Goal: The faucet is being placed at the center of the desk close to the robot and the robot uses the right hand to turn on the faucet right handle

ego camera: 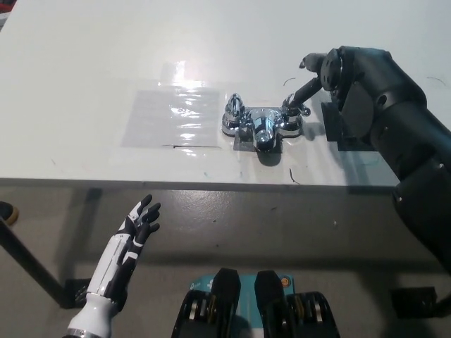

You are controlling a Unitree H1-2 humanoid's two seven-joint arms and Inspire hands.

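A chrome faucet (261, 128) stands on the white desk (84, 63), near the front edge at the middle. Its spout points toward me, with the left handle (233, 109) and the right handle (294, 110) on either side. My black right hand (320, 74) hovers just behind and to the right of the faucet. One finger (303, 93) stretches down onto the right handle while another is held apart above it; nothing is grasped. My white left hand (135, 232) rests below the desk edge at the lower left, fingers spread.
A clear plastic sheet (173, 116) lies taped flat left of the faucet. A dark flat pad (347, 134) lies to the faucet's right, partly under my right arm. The desk's front edge (211, 183) runs across the picture, and a dark desk leg (28, 267) stands at the lower left.
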